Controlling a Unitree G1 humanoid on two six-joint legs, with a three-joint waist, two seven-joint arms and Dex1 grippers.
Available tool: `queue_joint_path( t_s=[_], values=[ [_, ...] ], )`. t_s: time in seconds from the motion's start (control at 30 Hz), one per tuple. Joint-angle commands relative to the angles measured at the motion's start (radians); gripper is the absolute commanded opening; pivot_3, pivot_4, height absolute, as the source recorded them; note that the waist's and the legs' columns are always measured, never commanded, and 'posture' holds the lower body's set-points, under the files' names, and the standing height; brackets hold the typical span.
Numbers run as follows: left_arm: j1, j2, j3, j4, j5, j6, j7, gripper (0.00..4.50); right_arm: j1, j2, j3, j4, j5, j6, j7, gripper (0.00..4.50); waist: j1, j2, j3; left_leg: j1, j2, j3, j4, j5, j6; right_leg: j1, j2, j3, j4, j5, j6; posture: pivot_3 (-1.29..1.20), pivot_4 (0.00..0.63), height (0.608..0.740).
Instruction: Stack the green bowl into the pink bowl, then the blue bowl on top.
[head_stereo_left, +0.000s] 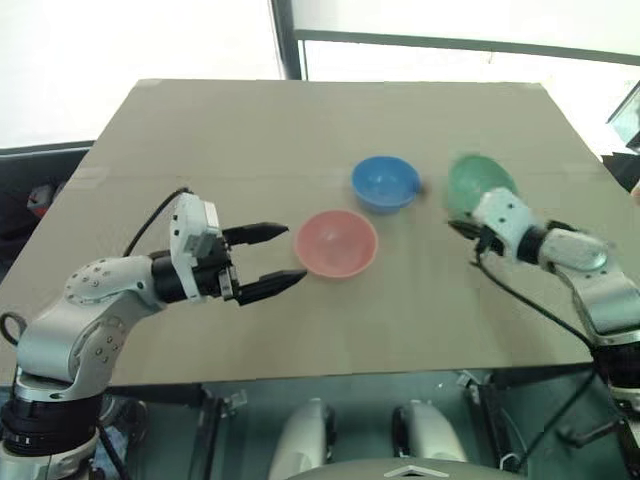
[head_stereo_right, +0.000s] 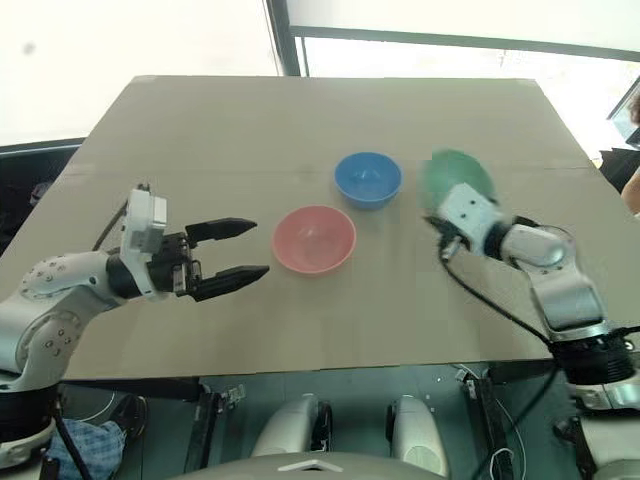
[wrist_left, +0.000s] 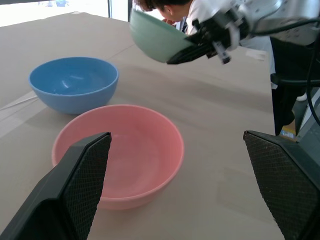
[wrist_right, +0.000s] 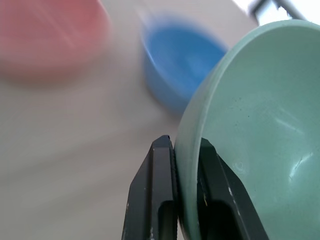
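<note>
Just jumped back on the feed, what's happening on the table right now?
The right hand is pinched on the rim of the green bowl and holds it tilted in the air, off the table. The pink bowl and the blue bowl sit apart on the table, both empty. The left hand waits open just beside the pink bowl, holding nothing. Nothing is stacked yet.

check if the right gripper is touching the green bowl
Touching. In the right wrist view the right gripper has its two black fingers clamped on the rim of the green bowl, one inside, one outside.
</note>
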Motion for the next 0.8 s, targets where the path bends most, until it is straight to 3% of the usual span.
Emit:
queue_joint_path(
  t_s=[0.03, 0.27, 0.47, 0.63, 0.67, 0.7, 0.8],
  values=[
    [0.029, 0.057, 0.073, 0.044, 0.037, -0.037, -0.032, 4.50, -0.046, 0.023, 0.025, -0.147, 0.093, 0.089, 0.035, 0.01, 0.004, 0.000, 0.000, 0.000, 0.000, 0.000, 0.000, 0.000, 0.000, 0.000, 0.000, -0.001, 0.000, 0.000, 0.000, 0.00, 0.150, 0.740],
    [0.083, 0.149, 0.115, 0.186, 0.120, -0.109, -0.121, 4.50, -0.214, 0.169, 0.167, -0.118, 0.082, 0.264, -0.032, 0.01, 0.006, -0.002, 0.001, -0.001, -0.002, 0.000, 0.001, 0.000, 0.000, -0.001, -0.003, -0.001, 0.001, 0.000, 0.000, 0.00, 0.150, 0.740],
    [0.132, 0.165, 0.142, 0.214, 0.150, -0.130, -0.143, 4.50, -0.252, 0.236, 0.347, -0.031, -0.056, 0.219, -0.053, 0.01, 0.000, -0.002, 0.001, -0.003, -0.002, 0.001, 0.000, 0.000, 0.000, -0.004, -0.002, -0.002, 0.001, 0.000, 0.000, 0.00, 0.150, 0.740],
    [0.165, 0.156, 0.156, 0.182, 0.152, -0.126, -0.140, 4.50, -0.248, 0.263, 0.376, -0.009, -0.087, 0.194, -0.039, 0.01, -0.004, -0.003, 0.001, -0.005, -0.002, 0.002, -0.001, 0.000, 0.000, -0.007, -0.002, -0.002, 0.001, 0.000, 0.000, 0.00, 0.150, 0.740],
    [0.168, 0.155, 0.157, 0.175, 0.149, -0.122, -0.138, 4.50, -0.246, 0.266, 0.374, -0.010, -0.082, 0.194, -0.033, 0.77, -0.004, -0.003, 0.001, -0.005, -0.002, 0.003, -0.001, 0.000, 0.000, -0.007, -0.002, -0.002, 0.001, 0.000, 0.000, 0.00, 0.150, 0.740],
    [0.168, 0.155, 0.157, 0.174, 0.148, -0.121, -0.137, 4.50, -0.247, 0.269, 0.367, -0.016, -0.074, 0.194, -0.028, 0.98, -0.004, -0.003, 0.001, -0.005, -0.002, 0.003, -0.001, 0.000, 0.000, -0.007, -0.002, -0.002, 0.001, 0.000, 0.000, 0.00, 0.150, 0.740],
    [0.166, 0.157, 0.155, 0.178, 0.150, -0.121, -0.137, 4.50, -0.250, 0.274, 0.345, -0.019, -0.070, 0.182, -0.028, 2.21, -0.004, -0.003, 0.001, -0.004, -0.002, 0.003, -0.001, 0.000, -0.001, -0.007, -0.002, -0.002, 0.002, 0.000, 0.000, 0.00, 0.150, 0.740]
  ],
)
